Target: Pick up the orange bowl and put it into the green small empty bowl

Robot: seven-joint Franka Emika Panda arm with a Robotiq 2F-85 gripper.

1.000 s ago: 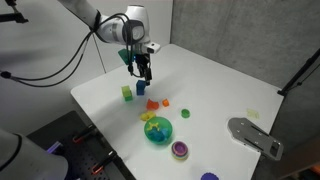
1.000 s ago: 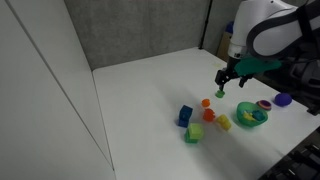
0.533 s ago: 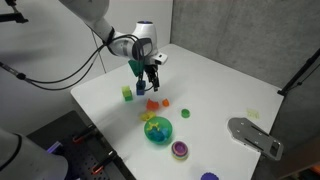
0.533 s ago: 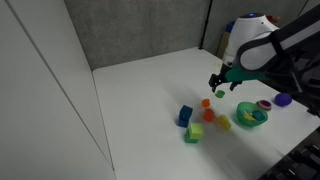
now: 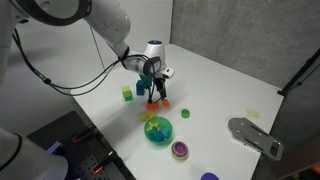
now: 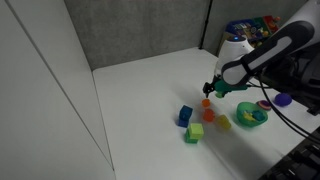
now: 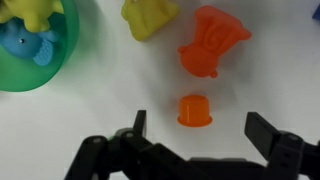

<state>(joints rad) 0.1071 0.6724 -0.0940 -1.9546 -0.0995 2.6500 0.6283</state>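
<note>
Nearest, along the bottom edge of the wrist view, the gripper (image 7: 198,122) has its dark fingers (image 7: 140,122) spread wide and released, holding nothing. The orange bowl (image 7: 195,110) sits on the white counter (image 7: 100,100) between them, a little nearer the left finger than the right. It touches neither finger.

Just above it in the frame lies the red-orange angular piece (image 7: 212,40), close to the bowl but apart from it. A yellow piece (image 7: 150,15) is at the top centre. The large teal-green bowl (image 7: 35,82) fills the upper left corner.

The step in hand looks like the grasp. To do it well, shift slightly so the bowl is centred between the fingers. Then lower until the tips flank its wall, and close gently so the light bowl is not flicked aside. The descent should stay clear of the red-orange piece just beyond.

The wrist picture is soft, so whether the bowl sits rim-up or inverted is hard to say. That would decide how deep the fingers need to reach.

Farthest along, in an exterior view, the green small empty bowl (image 5: 186,113) stands to the right of the gripper, above and right of the teal-green bowl. Once the orange bowl is lifted well clear, it can be carried there and released low over that rim.
</note>
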